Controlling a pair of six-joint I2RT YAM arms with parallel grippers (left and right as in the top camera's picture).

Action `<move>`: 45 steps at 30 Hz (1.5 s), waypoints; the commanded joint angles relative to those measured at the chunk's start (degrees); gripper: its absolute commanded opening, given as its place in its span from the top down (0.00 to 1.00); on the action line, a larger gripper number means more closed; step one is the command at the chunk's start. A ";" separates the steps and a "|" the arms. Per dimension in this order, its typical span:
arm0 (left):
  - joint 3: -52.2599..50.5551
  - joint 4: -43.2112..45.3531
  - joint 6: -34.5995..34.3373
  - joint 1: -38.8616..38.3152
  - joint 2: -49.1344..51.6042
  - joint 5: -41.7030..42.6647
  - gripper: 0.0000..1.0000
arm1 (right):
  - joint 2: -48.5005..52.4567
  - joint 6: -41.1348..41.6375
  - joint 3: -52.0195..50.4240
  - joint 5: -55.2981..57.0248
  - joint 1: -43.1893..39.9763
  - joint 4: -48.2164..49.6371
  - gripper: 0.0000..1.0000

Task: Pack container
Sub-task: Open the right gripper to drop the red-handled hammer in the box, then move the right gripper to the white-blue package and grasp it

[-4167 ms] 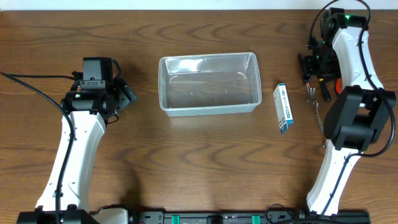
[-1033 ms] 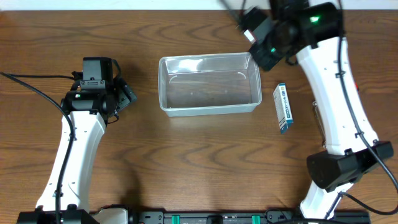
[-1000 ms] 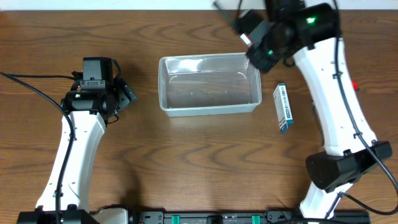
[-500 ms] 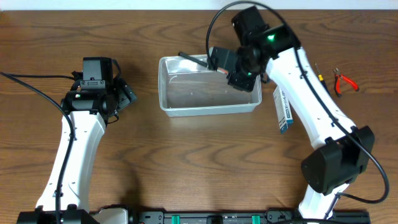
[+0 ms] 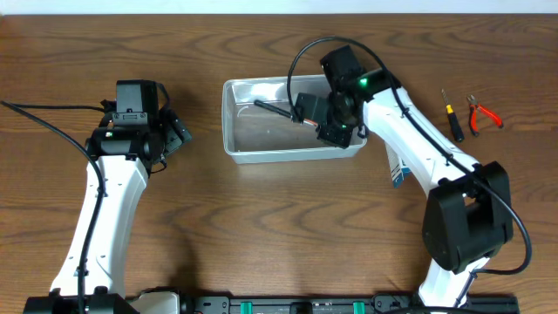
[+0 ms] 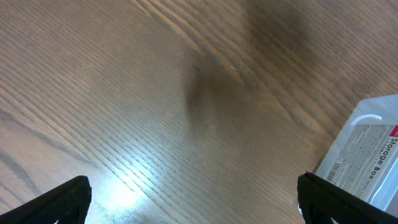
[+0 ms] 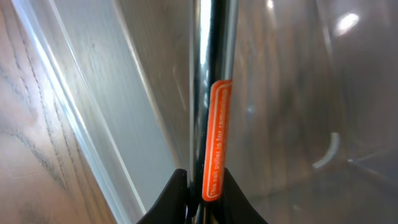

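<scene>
The container [image 5: 261,138], a clear plastic tub, stands at the table's middle back. Over its right half my right gripper [image 5: 302,111] is shut on a dark metal nail puller [image 5: 272,107], whose bar reaches left above the tub's floor. The right wrist view shows that steel bar with its orange label [image 7: 213,124] pinched in my right gripper [image 7: 200,194], with the tub's clear wall [image 7: 74,118] beside and behind it. My left gripper [image 5: 180,133] hovers left of the tub, open and empty [image 6: 196,202]. A labelled corner of the container [image 6: 373,149] shows at the left wrist view's right edge.
A blue-and-white box [image 5: 395,171] lies right of the tub, partly under my right arm. A small screwdriver [image 5: 451,116] and red-handled pliers [image 5: 482,112] lie at the back right.
My right arm has swung in from the back right and come down over the tub's right half with the nail puller. The left arm has not moved.
</scene>
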 commanded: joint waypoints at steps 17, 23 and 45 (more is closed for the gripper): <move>0.61 -0.20 0.35 0.24 0.57 -1.14 0.02 | -0.09 1.01 -2.73 -0.79 0.31 4.63 0.91; 0.61 -0.20 0.35 0.24 0.57 -1.14 0.02 | -0.09 1.01 -2.75 -0.81 0.33 4.44 0.85; 0.61 -0.20 0.35 0.24 0.57 -1.14 0.02 | -0.94 18.08 3.54 9.97 0.13 2.32 0.37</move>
